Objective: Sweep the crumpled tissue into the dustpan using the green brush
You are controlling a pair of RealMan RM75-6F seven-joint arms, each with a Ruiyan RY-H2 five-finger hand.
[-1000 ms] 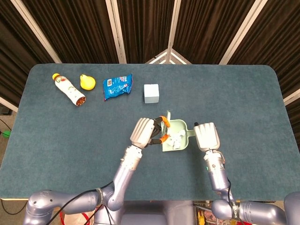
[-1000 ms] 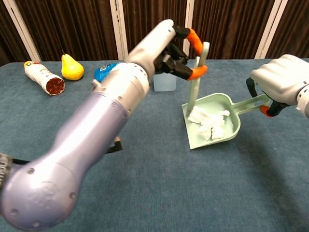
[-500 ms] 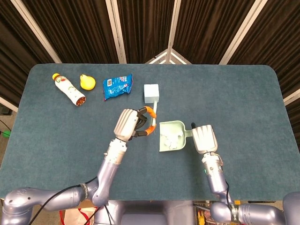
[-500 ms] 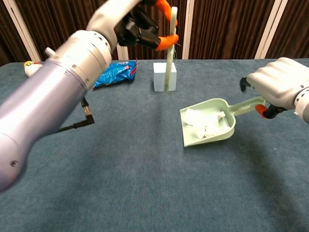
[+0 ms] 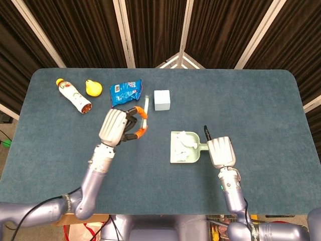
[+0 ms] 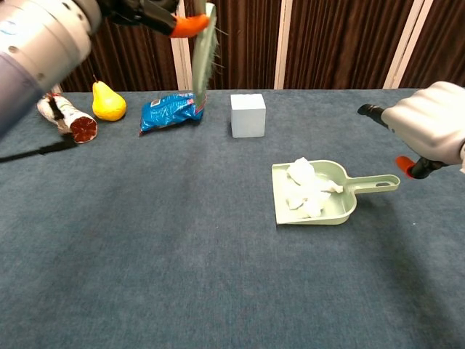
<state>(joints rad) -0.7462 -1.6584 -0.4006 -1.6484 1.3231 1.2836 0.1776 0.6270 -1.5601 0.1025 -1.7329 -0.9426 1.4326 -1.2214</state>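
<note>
The pale green dustpan (image 5: 176, 155) (image 6: 347, 211) lies flat on the blue table, with the crumpled white tissue (image 5: 181, 142) (image 6: 304, 190) inside it. Its handle (image 6: 376, 183) points toward my right hand (image 5: 220, 152) (image 6: 427, 129), which hovers just above the handle's end without gripping it, fingers apart. My left hand (image 5: 118, 126) (image 6: 138, 10) is raised left of the pan and holds the green brush (image 5: 145, 107) (image 6: 203, 52) upright, its bristles off the table and well clear of the pan.
Along the back left lie a bottle (image 5: 74, 95) (image 6: 69, 118), a yellow pear (image 5: 93, 88) (image 6: 107, 102) and a blue snack packet (image 5: 125, 92) (image 6: 168, 113). A white cube (image 5: 162, 99) (image 6: 248, 115) stands behind the dustpan.
My left hand has carried the brush up and to the left, away from the pan. The dustpan has come down flat, and my right hand has let go of its handle.
</note>
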